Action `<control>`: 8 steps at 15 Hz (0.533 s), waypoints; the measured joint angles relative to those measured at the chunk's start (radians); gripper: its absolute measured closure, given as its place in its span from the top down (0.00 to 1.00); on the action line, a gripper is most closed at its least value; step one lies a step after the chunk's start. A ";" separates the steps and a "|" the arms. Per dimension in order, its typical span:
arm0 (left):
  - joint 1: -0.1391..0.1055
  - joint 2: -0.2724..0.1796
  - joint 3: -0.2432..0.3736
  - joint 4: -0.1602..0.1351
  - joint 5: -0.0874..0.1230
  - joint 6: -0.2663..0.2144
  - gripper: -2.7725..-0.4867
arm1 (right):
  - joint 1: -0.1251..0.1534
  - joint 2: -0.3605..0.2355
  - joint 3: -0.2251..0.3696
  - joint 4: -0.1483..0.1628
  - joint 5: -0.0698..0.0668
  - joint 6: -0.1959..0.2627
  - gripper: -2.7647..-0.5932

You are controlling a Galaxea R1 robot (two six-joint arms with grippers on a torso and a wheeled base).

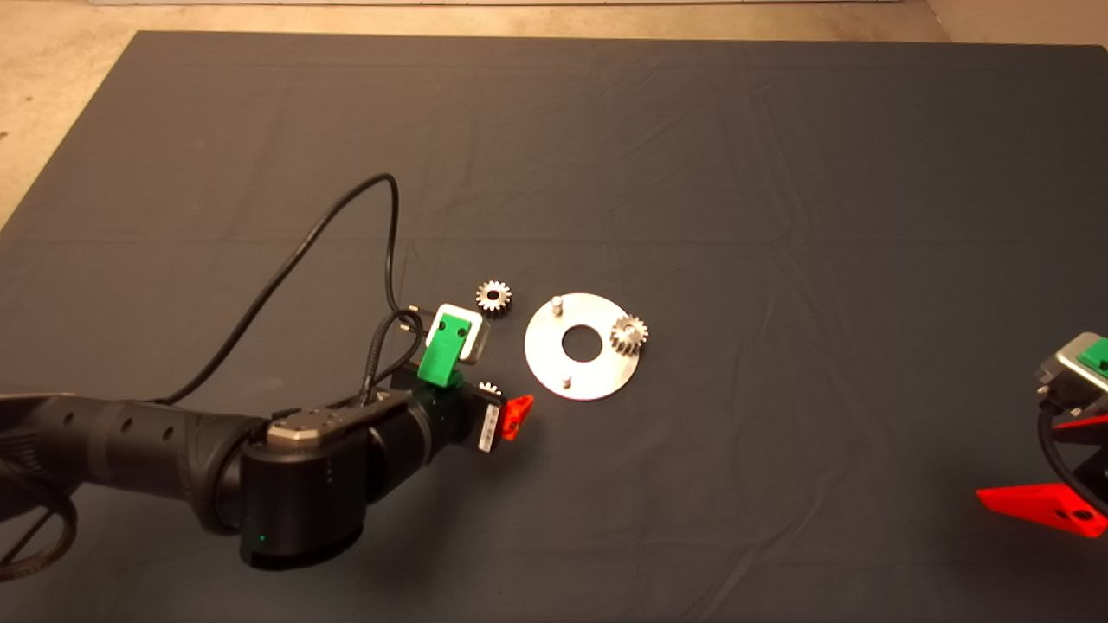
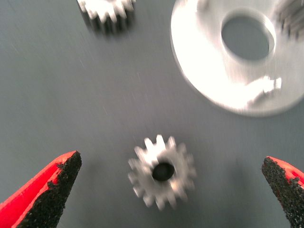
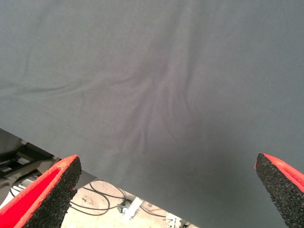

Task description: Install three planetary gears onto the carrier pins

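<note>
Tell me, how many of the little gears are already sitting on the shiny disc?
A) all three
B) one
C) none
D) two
B: only one gear sits on the disc. Another gear lies on the mat beside it, and a third gear lies on the mat between the open fingers of the left gripper.

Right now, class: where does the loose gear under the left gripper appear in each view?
Head view: gear peeks out beside the left gripper, left of the disc.
Left wrist view: gear lies on the mat between the open fingers.
Right wrist view: not in it.
Shared landmark: the disc.
</note>
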 joint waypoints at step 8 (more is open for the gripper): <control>0.034 0.001 0.000 0.010 -0.002 0.030 0.99 | 0.000 -0.003 -0.001 0.000 0.004 -0.007 0.99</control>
